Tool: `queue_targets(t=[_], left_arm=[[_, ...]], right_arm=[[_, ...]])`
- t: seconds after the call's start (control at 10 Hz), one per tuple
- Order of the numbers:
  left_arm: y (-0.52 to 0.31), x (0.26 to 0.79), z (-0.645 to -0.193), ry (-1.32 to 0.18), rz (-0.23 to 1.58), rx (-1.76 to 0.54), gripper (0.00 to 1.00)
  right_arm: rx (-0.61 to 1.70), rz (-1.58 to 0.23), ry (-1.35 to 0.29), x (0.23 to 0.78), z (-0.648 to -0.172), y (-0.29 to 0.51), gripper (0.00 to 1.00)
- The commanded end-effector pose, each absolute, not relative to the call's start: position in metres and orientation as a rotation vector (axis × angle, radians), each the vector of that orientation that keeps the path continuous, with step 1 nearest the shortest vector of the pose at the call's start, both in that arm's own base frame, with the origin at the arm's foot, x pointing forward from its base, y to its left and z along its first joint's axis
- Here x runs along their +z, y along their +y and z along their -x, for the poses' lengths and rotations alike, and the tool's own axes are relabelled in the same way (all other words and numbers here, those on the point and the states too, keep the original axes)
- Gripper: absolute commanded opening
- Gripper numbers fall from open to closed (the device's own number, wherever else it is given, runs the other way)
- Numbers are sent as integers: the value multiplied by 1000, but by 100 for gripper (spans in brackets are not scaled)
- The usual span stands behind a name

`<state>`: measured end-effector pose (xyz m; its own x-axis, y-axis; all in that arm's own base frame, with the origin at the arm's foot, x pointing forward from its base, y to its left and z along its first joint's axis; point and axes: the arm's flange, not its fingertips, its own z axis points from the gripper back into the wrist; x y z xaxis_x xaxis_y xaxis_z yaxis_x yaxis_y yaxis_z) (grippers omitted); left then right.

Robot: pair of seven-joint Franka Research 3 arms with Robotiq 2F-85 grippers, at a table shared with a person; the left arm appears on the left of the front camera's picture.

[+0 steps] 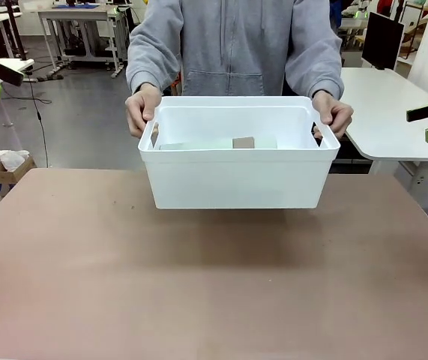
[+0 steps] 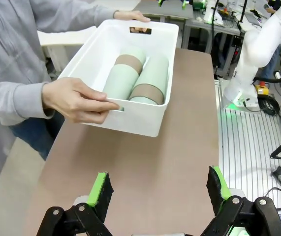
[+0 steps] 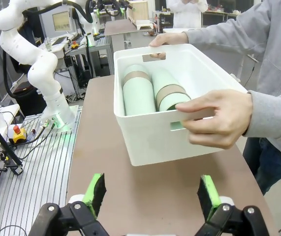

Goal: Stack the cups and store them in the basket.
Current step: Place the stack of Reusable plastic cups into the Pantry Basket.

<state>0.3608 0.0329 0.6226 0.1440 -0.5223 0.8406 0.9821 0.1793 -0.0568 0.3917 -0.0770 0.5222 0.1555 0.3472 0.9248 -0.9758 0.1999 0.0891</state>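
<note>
Brown matte table (image 1: 199, 292); basket (image 1: 236, 176) held just above.

- No readable text, labels, brand names, numbers or signs appear on any object in the three camera views.

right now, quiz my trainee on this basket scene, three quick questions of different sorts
1. True or false: the basket rests flat on the table.
2. How do the stacked cups sit in the basket: A upright, B lying on their sides, C upside down?
3. What holds the basket?

Key
1. False: it is lifted clear.
2. B.
3. The person's two hands, one at each end; the left hand and right hand are open and empty.
</note>
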Motion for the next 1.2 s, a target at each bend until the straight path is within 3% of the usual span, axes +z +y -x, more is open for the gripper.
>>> queue_targets(t=[0.0, 1.1], left_arm=[[33, 624, -359, -791, 730, -1248, 100], [33, 624, -359, -791, 730, -1248, 100]], right_arm=[[1124, -878, -940, 526, -391, -76, 100], [1124, -878, -940, 526, -391, -76, 100]])
